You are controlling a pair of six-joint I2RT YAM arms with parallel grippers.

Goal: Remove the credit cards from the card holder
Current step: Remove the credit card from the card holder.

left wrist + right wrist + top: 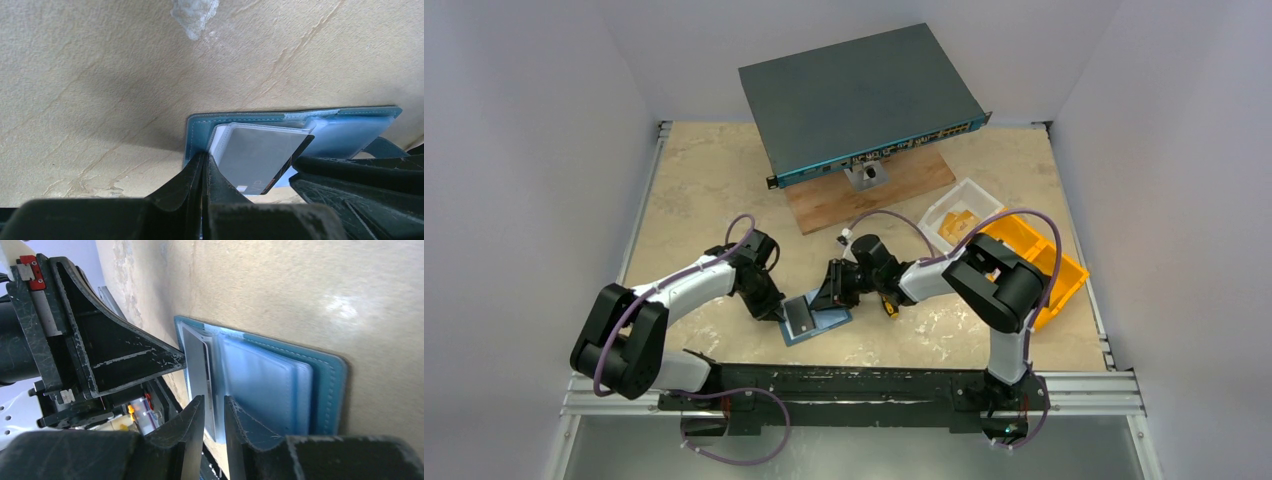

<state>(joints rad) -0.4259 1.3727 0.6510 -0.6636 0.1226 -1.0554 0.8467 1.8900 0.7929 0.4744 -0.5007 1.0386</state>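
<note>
The pale stone-patterned table (704,180) carries a big dark network box (854,95) at the back on a wooden board (894,185), with a yellow bin (1064,275) off to the right. Near the front edge, between the two arms, the small blue card holder (270,380) lies open and flat on the table. A grey card (260,152) sticks out of its inner sleeves at a slant. The left claw (202,165) is closed tight with its tips at the holder's left edge. Whether it pinches a flap or only pins the holder down I cannot tell. The right claw (215,412) stands narrowly apart, its fingers either side of the card's free edge without clamping it. The holder looks light, thin and floppy, likely to slide or lift with the card unless it is held down. The card should be stiff, smooth and slippery, so it is best pinched flat across its exposed edge and drawn straight along the sleeve.
</note>
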